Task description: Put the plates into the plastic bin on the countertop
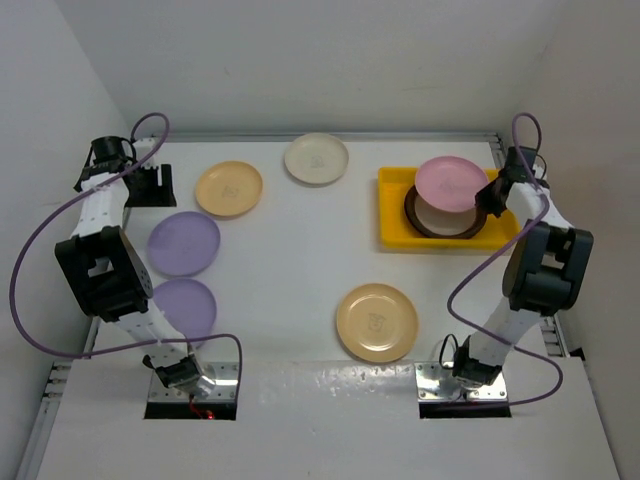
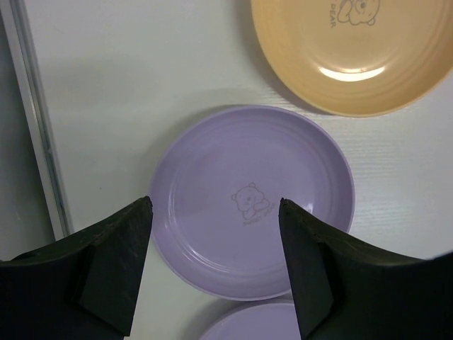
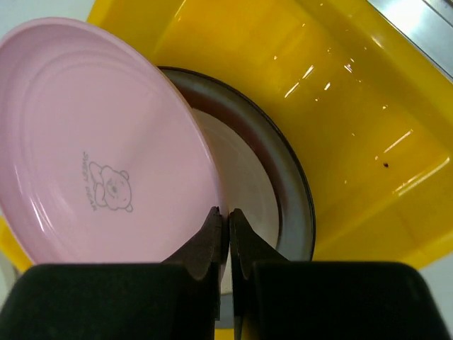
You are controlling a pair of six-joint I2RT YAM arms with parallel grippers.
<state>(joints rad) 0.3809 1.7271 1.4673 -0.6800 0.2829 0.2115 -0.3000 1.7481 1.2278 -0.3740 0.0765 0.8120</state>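
Pink plate (image 1: 450, 180) overlaps dark-rimmed plate (image 1: 445, 222) inside the yellow bin (image 1: 392, 210).

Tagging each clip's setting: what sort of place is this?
Probably a lab test cell rather than a real kitchen: bare white walls box in a plain white countertop, a left arm and right arm are bolted at its near edge, with loose plates and a yellow bin on it.

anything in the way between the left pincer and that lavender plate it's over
Nothing visible. The left pincer hangs open directly over the lavender plate, with only air between them. The peach plate and the second lavender plate lie beside it, not on it.
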